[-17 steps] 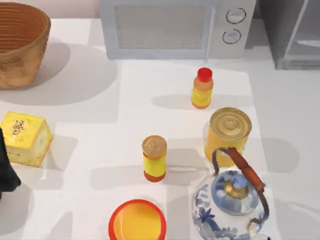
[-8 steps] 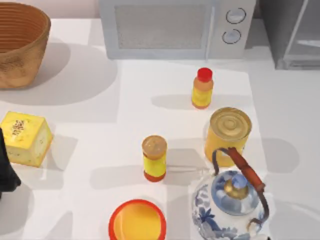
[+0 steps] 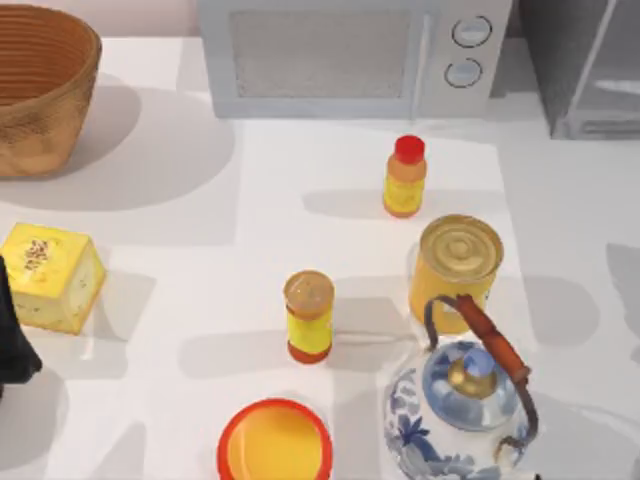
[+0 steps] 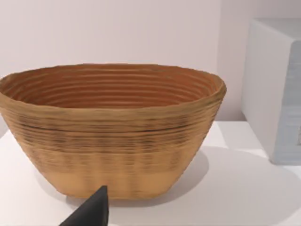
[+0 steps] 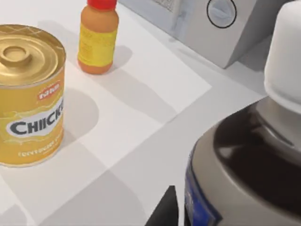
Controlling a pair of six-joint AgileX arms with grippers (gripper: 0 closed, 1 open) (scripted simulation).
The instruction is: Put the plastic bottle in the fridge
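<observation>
We're at the right wrist view, and the plastic bottle (image 5: 254, 155) sits huge and close to the camera: dark body, white cap, a sliver of blue label. A dark part of the right gripper (image 5: 164, 209) sits just beside the bottle's label. It looks lifted off the tabletop (image 5: 141, 117), though the angle leaves us unsure, and we cannot tell whether the gripper is clamped on the bottle.

Beyond the bottle stand the yellow can (image 5: 30, 94) and the red-capped bottle (image 5: 98, 37), with the white microwave (image 5: 221, 23) behind them.

From above, the fridge (image 3: 585, 70) fills the far right corner, just beside the microwave, and its pale door panel is slanted.

Over on the left, our left arm (image 3: 15, 330) is parked at the table's left edge beside the yellow box (image 3: 50, 275). A dark tip of the left gripper (image 4: 89, 214) points at the woven basket (image 4: 113, 127); open or closed, we cannot tell.
</observation>
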